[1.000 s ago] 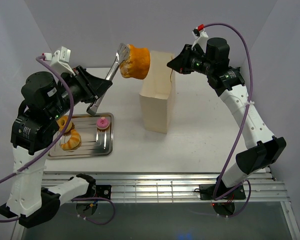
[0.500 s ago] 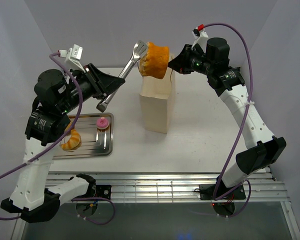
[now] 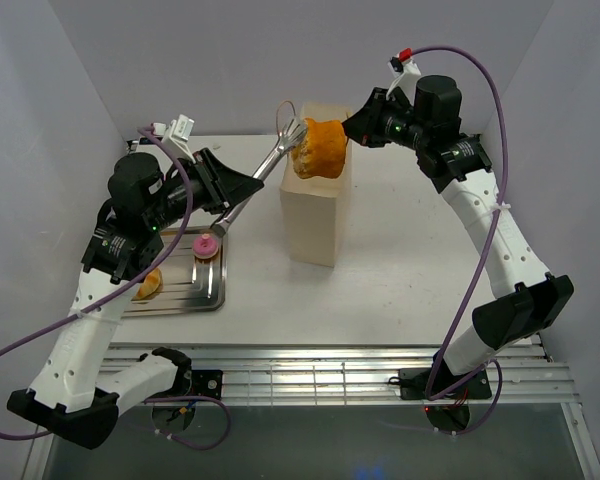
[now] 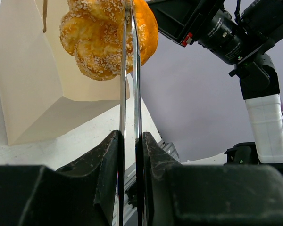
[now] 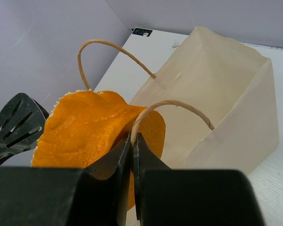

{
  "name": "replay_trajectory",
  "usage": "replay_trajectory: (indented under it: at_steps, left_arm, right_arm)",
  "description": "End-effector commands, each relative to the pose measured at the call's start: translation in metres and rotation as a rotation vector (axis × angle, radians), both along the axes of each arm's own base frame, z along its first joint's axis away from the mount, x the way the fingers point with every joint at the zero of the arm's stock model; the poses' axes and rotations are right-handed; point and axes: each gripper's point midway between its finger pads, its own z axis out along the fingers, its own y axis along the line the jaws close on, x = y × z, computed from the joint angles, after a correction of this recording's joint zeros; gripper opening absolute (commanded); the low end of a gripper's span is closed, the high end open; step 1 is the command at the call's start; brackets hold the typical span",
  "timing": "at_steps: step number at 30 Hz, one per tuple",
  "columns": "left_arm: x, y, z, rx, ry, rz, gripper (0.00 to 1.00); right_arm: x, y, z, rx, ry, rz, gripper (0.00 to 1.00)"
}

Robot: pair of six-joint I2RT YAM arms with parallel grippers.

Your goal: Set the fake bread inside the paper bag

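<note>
Golden-orange and seeded, the fake bread (image 3: pixel 320 148) hangs pinched between the tips of the slotted tongs (image 3: pixel 268 166), right at the open mouth of the paper bag (image 3: pixel 312 220). The left gripper (image 3: pixel 238 190) is clamped on the tongs' shanks, and in the left wrist view its jaws squeeze the two blades nearly together. The bread therefore lies out beyond that gripper along the tongs' long axis, which runs up and to the right from the left arm toward the bag. The right gripper (image 3: pixel 352 124) is closed tight on a string handle (image 5: pixel 172 104) of the bag, apparently steadying the mouth, and the bread sits just beside its fingertips. From above, the bread overlaps the left side of the bag's top edge, though how much of it is past the rim I cannot tell. The coming move looks like a short lowering along that same line into the opening, then easing the tongs apart. Another bread piece (image 3: pixel 148 285) lies on the metal tray (image 3: pixel 218 292), well apart from the bag.
</note>
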Motion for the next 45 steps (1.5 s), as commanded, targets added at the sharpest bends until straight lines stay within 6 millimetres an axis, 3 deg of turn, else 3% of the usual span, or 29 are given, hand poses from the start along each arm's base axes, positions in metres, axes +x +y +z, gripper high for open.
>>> replay_trajectory:
  at_steps: [1,20,23,27,30,41,45]
  left_arm:
    - [-0.012,-0.003,0.019,-0.043,-0.081,-0.046,0.0]
    - [-0.009,-0.004,-0.018,0.02,-0.011,-0.054,0.0]
    - [-0.007,-0.003,-0.023,0.037,0.009,-0.042,0.09]
    - [-0.007,-0.001,-0.022,0.044,0.005,-0.031,0.29]
    - [-0.007,0.001,-0.023,0.051,0.009,-0.022,0.37]
    - [-0.012,0.006,-0.018,0.058,-0.008,-0.01,0.44]
    - [-0.015,0.022,0.004,0.067,-0.078,0.071,0.42]
  right_arm:
    - [-0.011,-0.004,0.024,0.025,-0.065,0.002,0.08]
    - [-0.011,-0.005,0.02,0.018,-0.058,0.001,0.08]
    - [-0.012,-0.005,0.021,0.018,-0.06,0.001,0.08]
    - [-0.012,-0.006,0.022,0.014,-0.065,-0.006,0.08]
    - [-0.013,-0.007,0.022,0.012,-0.066,-0.005,0.08]
    - [-0.014,-0.008,0.019,0.006,-0.062,-0.004,0.08]
    - [-0.014,-0.009,0.019,0.0,-0.066,-0.008,0.08]
